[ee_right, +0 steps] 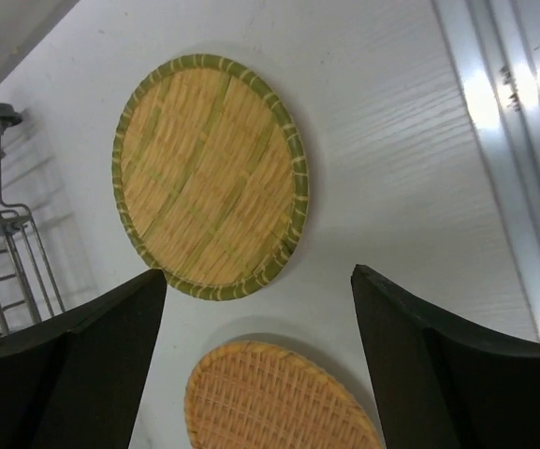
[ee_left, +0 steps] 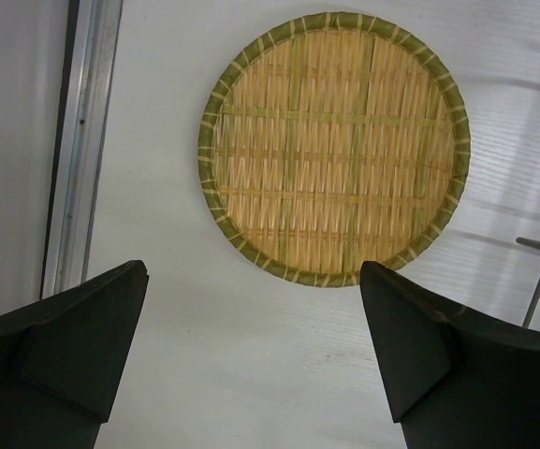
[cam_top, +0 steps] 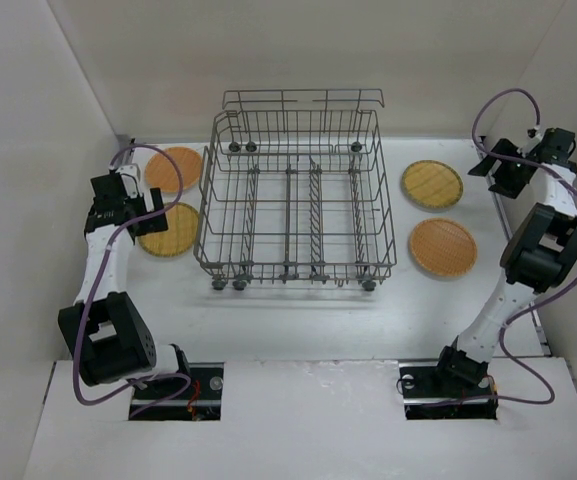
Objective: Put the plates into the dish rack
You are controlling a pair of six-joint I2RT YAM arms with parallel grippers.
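All four plates lie flat on the counter (cam_top: pixel 298 320) and none is in the dish rack (cam_top: pixel 293 195), which stands in the middle. To its left are an orange plate (cam_top: pixel 179 168) and a yellow-tan plate (cam_top: pixel 168 230); to its right are a green-rimmed plate (cam_top: pixel 432 184) and another orange one (cam_top: pixel 442 247). They look like woven bamboo, so I expect them to be light, fairly stiff and rough enough not to slip, though the weave could splinter under a hard squeeze. They are thin and lie flush, so I judge the bound rim the only place to take hold, with one finger coming over the edge and the other under it. From these views I cannot tell whether the rim lifts enough to let a finger under. My left jaws stand wide open above the counter with nothing between them, and the yellow-tan plate lies just ahead in the left wrist view. My right jaws also stand wide and hold nothing, framing the two right-hand plates below. A metal rail (ee_left: pixel 82 140) runs along the counter's outer edge near the left plates, and there is one like it on the right. The rack's wire wall stands close beside the inner plates, and its upright tines will demand that each plate goes in on edge.
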